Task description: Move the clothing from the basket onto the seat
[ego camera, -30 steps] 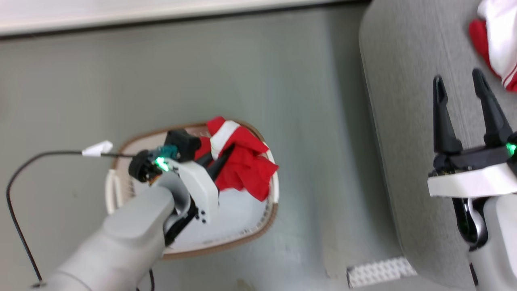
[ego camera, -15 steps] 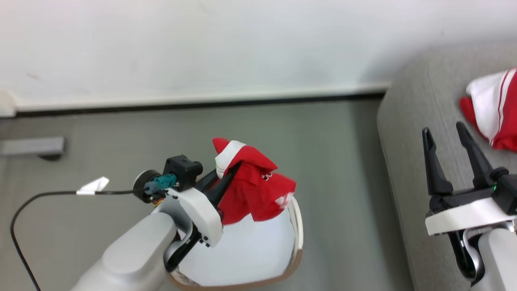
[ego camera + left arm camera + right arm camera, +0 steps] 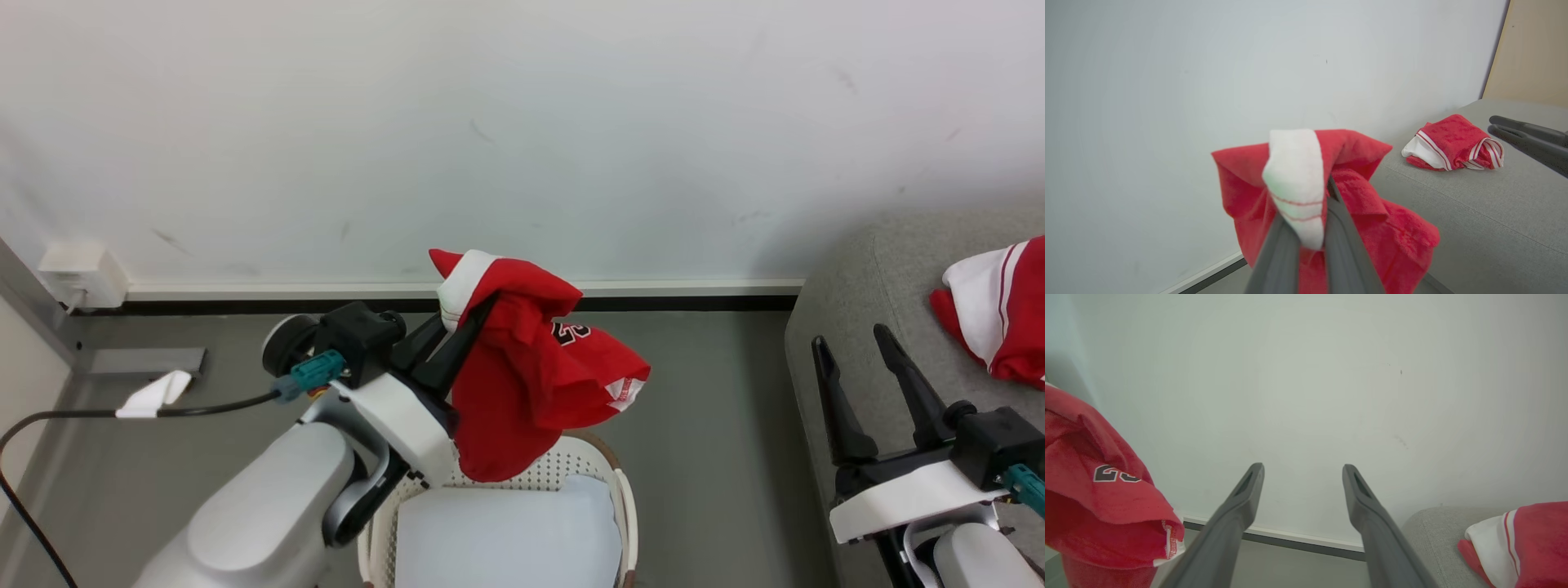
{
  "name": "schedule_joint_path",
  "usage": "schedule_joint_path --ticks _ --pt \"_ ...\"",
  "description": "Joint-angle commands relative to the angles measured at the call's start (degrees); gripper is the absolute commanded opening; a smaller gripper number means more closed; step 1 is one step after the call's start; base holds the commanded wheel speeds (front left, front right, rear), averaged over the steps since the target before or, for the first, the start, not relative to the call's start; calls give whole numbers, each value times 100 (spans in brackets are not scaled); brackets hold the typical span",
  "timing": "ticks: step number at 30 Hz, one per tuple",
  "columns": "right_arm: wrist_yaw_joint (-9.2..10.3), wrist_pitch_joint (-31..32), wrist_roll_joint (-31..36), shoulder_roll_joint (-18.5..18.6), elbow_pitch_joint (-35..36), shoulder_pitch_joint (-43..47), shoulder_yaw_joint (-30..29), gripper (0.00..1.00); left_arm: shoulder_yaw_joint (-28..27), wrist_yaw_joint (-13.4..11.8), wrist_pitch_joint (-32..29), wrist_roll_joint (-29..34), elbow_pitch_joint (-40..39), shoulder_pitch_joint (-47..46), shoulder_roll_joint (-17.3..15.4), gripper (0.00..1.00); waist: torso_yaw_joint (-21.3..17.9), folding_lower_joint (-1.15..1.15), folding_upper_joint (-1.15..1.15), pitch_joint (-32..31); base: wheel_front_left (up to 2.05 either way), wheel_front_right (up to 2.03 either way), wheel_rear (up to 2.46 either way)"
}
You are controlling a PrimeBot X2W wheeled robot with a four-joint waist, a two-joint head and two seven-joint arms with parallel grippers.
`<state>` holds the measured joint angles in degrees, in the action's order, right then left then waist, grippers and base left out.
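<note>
Red garment (image 3: 531, 384) w/ black "2…" print, in L pincer (image 3: 467, 318)

Jaws clamp red garment (image 3: 1359, 200); second garment (image 3: 1453, 141) lies on seat (image 3: 1494, 228).

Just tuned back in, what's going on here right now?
The left gripper is shut on a red garment, holding it in the air above the basket, whose liner is bare where visible. A second red and white garment lies on the grey seat. The right gripper is open, holding nothing, near the seat's edge.
</note>
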<state>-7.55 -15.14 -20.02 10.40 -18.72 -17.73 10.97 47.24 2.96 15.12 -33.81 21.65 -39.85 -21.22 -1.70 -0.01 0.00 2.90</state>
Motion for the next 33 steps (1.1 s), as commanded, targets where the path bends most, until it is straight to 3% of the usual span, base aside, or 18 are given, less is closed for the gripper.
schedule_joint_path --ticks 1,8,18,23,27,33 --pt "13 0 -72 -30 -29 128 35 100 4 -38 -7 36 -113 76 -77 0 45 1 0 -107 0 0 0" --pt "13 0 -166 -43 60 220 259 100 23 -143 -183 22 -464 87 -149 0 74 1 0 -216 0 0 0" --pt "14 1 -741 552 513 119 1705 100 45 -231 -286 -78 -687 149 -200 0 130 1 0 -193 0 0 0" --pt "14 1 -543 788 478 -48 2545 100 67 -221 -313 -111 -677 104 -167 0 151 1 0 -186 0 0 0" --pt "14 1 -354 787 224 -266 2998 100 114 -205 -326 -114 -650 68 -113 0 185 1 0 -198 0 0 0" --pt "14 2 -364 487 -255 -561 3332 100 248 -143 -370 -102 -657 9 32 0 328 1 0 -248 0 0 0"
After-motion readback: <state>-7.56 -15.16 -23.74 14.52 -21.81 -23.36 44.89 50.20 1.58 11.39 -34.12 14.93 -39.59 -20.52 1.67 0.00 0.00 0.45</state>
